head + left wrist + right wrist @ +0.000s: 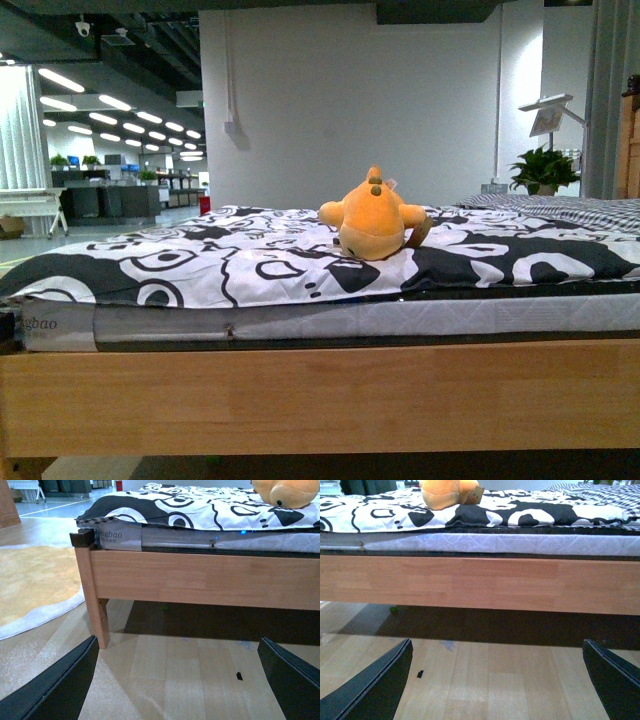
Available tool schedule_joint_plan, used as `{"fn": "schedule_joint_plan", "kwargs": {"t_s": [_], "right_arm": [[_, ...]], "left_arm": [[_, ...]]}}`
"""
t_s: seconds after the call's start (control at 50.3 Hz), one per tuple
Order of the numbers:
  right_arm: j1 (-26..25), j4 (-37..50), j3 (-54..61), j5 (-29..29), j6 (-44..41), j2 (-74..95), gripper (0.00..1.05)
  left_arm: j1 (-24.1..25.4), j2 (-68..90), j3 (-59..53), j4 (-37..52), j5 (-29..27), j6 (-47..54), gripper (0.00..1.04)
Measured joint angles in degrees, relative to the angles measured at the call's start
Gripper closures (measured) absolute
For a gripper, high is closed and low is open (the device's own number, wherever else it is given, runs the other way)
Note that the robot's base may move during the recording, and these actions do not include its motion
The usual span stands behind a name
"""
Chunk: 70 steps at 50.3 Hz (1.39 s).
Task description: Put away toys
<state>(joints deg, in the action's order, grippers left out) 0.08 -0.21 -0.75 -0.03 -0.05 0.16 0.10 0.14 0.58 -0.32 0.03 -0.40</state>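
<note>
My left gripper (178,639) and right gripper (497,641) hang low over the wooden floor (495,685). The jaws of both are spread wide and hold nothing. Just ahead runs the wooden bed frame (320,395). The orange plush toy (372,218) lies up on the black-and-white quilt (250,262), above and well beyond both grippers.

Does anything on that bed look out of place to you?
Yes: the orange plush toy lies flopped over on the black-and-white duvet, as if dropped there rather than set upright.
</note>
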Motion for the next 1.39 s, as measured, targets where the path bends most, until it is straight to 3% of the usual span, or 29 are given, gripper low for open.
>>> {"fn": "schedule_joint_plan", "kwargs": {"t_s": [1.134,1.273,1.393], "right_arm": [[0.0,0.0,0.0,-0.02,0.02,0.07,0.0],[-6.47,2.19,-1.44,-11.61,8.04,6.62,0.0],[-11.78,9.66,-3.93,-14.75,11.28,14.58,0.0]], "left_arm": [[0.0,-0.04,0.0,0.0,0.0,0.0,0.06],[0.0,-0.04,0.0,0.0,0.07,0.0,0.06],[0.0,-0.04,0.0,0.0,0.02,-0.02,0.06]]}}
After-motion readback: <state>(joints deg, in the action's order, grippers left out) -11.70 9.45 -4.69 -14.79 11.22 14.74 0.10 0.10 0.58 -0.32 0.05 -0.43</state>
